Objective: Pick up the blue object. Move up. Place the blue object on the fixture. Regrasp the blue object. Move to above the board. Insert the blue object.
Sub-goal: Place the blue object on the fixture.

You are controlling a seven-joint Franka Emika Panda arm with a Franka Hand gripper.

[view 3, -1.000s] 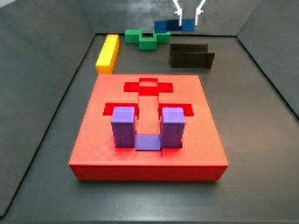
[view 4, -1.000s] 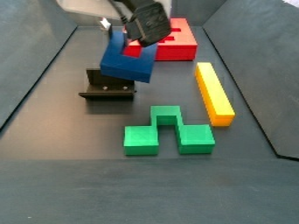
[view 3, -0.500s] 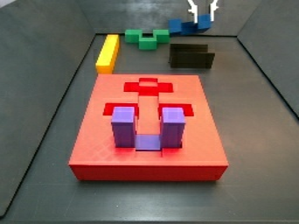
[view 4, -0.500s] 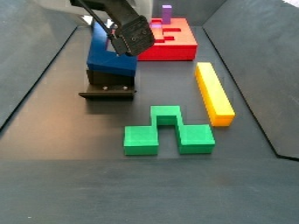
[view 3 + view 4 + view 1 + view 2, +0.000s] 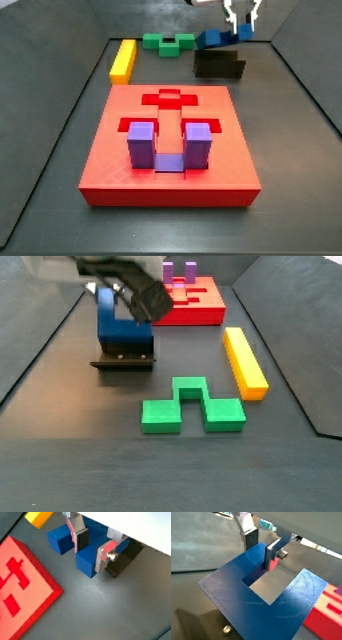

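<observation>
Blue object (image 5: pixel 120 324), unmarked, sits clamped in gripper (image 5: pixel 93 546) over fixture (image 5: pixel 123 360).

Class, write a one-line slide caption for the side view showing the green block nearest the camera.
Gripper holding the blue object tilted above the fixture, beyond the green block.

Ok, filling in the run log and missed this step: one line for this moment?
phase: placing on fixture | gripper: shut on blue object | blue object: over fixture, contact unclear | board: purple block seated
</observation>
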